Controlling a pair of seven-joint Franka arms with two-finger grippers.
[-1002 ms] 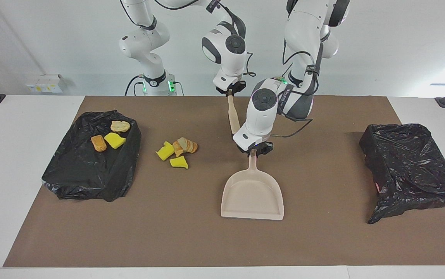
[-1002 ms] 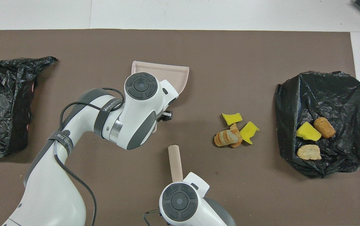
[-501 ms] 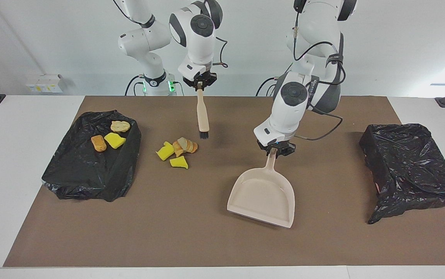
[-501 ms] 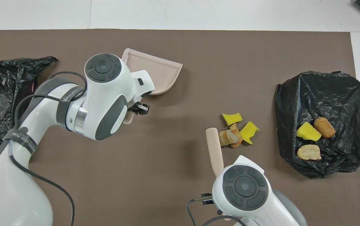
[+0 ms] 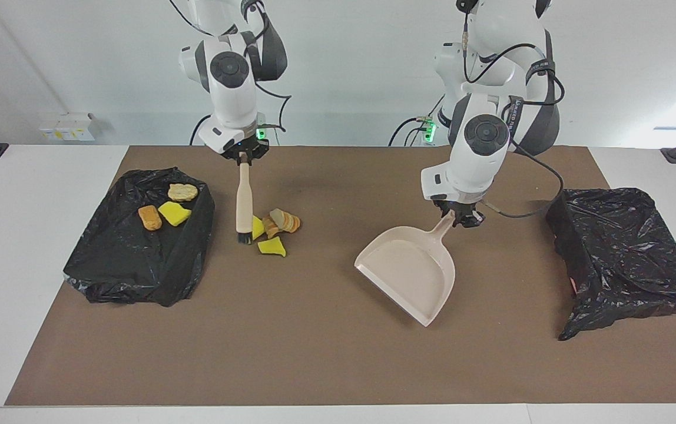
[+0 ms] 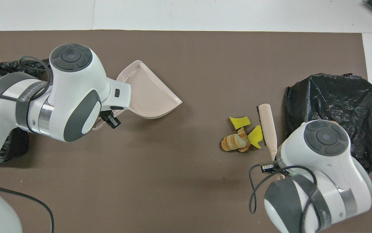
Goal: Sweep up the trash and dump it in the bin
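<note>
We see a white room and a table with a big brown mat [image 5: 326, 365] on it. From the facing view, our right gripper [image 5: 244, 156] is pinched shut on the handle of the brush [image 5: 244, 206]. The brush is held out nearly level, with its black bristles toward the facing camera. The trash [image 5: 273, 231] lies on the mat just beside the bristles, on the side toward the middle of the mat. It is a small heap of bright yellow sponge bits and tan bread lumps. More bits already lie in the black bin bag [image 5: 138, 247] at the right arm's end of the mat. Our left gripper [image 5: 461, 218] is pinched shut on the handle of the dustpan [image 5: 411, 271]. The pan is tipped up, well apart from the heap. Another black bag [image 5: 626, 259] sits at the left arm's end.

From the overhead view, the brush [image 6: 268, 126] is between the trash [image 6: 241, 136] and the bin bag [image 6: 338, 100]. The dustpan [image 6: 148, 94] has its open mouth turned up and to the right, past the heap. We think the brush must push the heap toward the pan, and the pan must come closer.
</note>
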